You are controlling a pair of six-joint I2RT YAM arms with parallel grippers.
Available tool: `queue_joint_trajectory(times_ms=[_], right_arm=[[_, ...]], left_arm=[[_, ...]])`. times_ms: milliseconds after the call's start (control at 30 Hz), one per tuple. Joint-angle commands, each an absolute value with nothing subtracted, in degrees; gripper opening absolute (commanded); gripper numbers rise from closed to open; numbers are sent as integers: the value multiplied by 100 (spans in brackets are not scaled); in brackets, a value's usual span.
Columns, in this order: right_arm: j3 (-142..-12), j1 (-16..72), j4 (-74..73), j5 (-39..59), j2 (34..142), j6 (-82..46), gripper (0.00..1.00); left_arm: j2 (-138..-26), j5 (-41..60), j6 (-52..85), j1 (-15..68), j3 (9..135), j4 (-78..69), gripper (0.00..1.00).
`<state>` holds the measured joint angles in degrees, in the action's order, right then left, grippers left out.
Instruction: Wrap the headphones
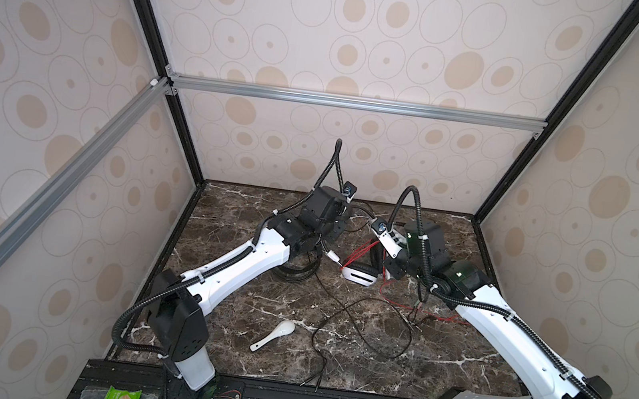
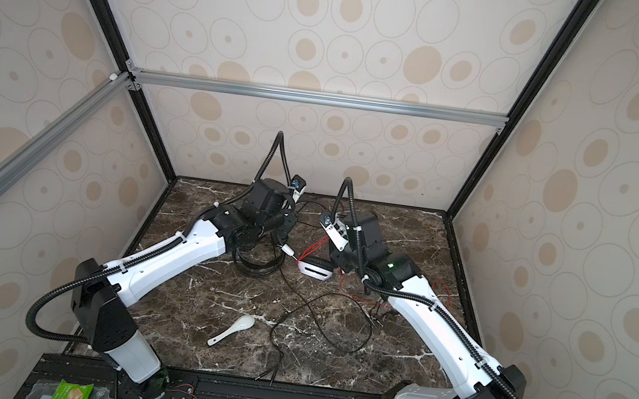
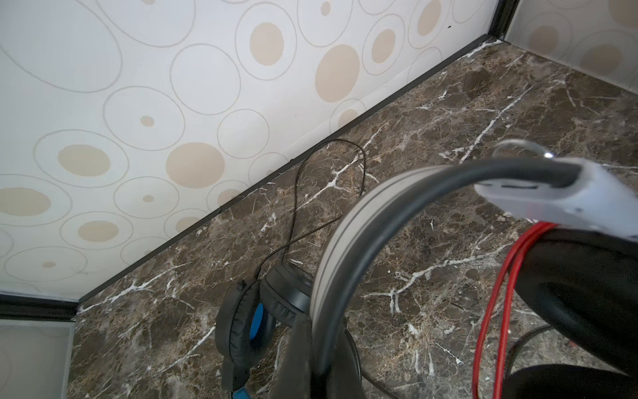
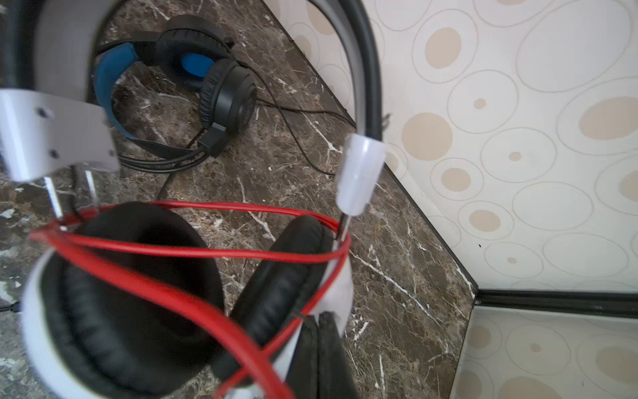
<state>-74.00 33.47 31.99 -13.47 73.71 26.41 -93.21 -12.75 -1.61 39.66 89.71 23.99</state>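
Left wrist view: the left gripper point(image 3: 303, 366) is clamped shut on the headband of the white-and-black headphones point(image 3: 345, 241). The band is a smooth white plastic arc lined with black padding, and it rises from the dark, cloth-textured pads. Off to one side of the gripper sit a fat black ear cushion and glossy loops of red cable point(image 3: 497, 311). Just beyond the gripper the black headphones point(image 3: 238, 331) lie on the table point(image 3: 448, 121), showing wrinkled leatherette cushions with blue inside. Their thin black cable point(image 3: 297, 193) curls farther off towards the wall point(image 3: 138, 103).

Right wrist view: the right gripper point(image 4: 319, 355) has its two dark pads pressed together. Their tips meet the white shell of one ear cup, where a red strand runs in. I cannot tell whether the pads pinch the cable or the shell. Close in front of the gripper the two round padded cups stand face to face, with red cable crossing around them. A translucent white cap and a bare metal slider rise above them. The black pair lies farther out, apart from this gripper.

Both top views: the table is dark brown marble with white veins and a polished look. The walls are pale panels printed with beige ovals and thin rings, framed by black posts and a silver aluminium rail point(image 1: 355, 102). Both grippers meet at the far middle of the table. A glossy white spoon point(image 1: 274, 335) lies well behind them, towards the robot's base. Beside it a wide loose loop of black cable rests on the marble.
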Motion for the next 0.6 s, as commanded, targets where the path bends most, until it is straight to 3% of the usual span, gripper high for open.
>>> queue_joint_trajectory(times_ms=[0, 567], right_arm=[[-7644, 3160, 3351, -1396, 7435, 2810, 5], [-7418, 2062, 2826, -438, 7489, 1905, 15]], left_arm=[[-8984, -996, -220, 3949, 8918, 2416, 0], [-8806, 720, 340, 3962, 9662, 2829, 0]])
